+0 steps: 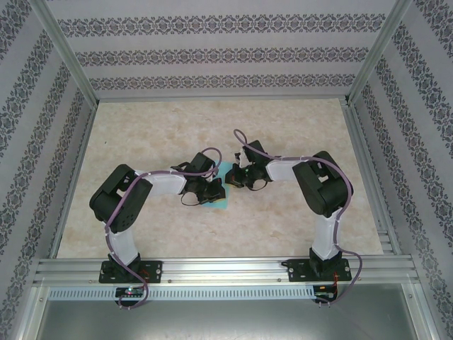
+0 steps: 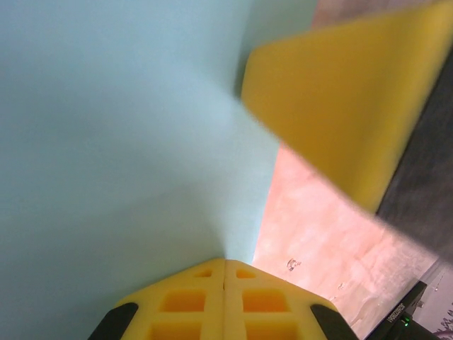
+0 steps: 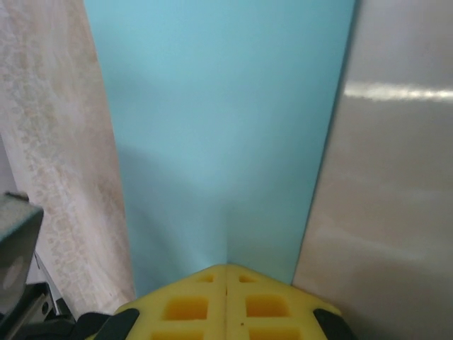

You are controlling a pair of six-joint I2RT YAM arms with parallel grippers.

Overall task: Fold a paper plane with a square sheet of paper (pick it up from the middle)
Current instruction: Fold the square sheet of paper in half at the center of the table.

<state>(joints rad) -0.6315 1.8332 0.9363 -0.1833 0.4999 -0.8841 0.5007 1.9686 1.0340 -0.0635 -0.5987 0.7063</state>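
Observation:
The light-blue square sheet of paper (image 1: 221, 203) lies between the two arms at the table's middle. In the left wrist view the sheet (image 2: 127, 127) covers the left side, and my left gripper (image 2: 225, 261) is shut with its yellow fingertips on the paper just inside the edge. A blurred yellow finger (image 2: 340, 99) of the other gripper hangs at the upper right. In the right wrist view the sheet (image 3: 226, 106) runs upward as a wide band with a faint centre crease, and my right gripper (image 3: 226, 266) is shut with its tips on top of the sheet. From above, the left gripper (image 1: 211, 190) and right gripper (image 1: 238, 177) almost touch.
Beige marbled tabletop (image 1: 212, 127) spreads around the paper, also beside the sheet in the left wrist view (image 2: 318, 234). Patterned walls and an aluminium frame (image 1: 212, 269) enclose the table. Both arms' elbows bulge outward at left (image 1: 120, 198) and right (image 1: 325, 184).

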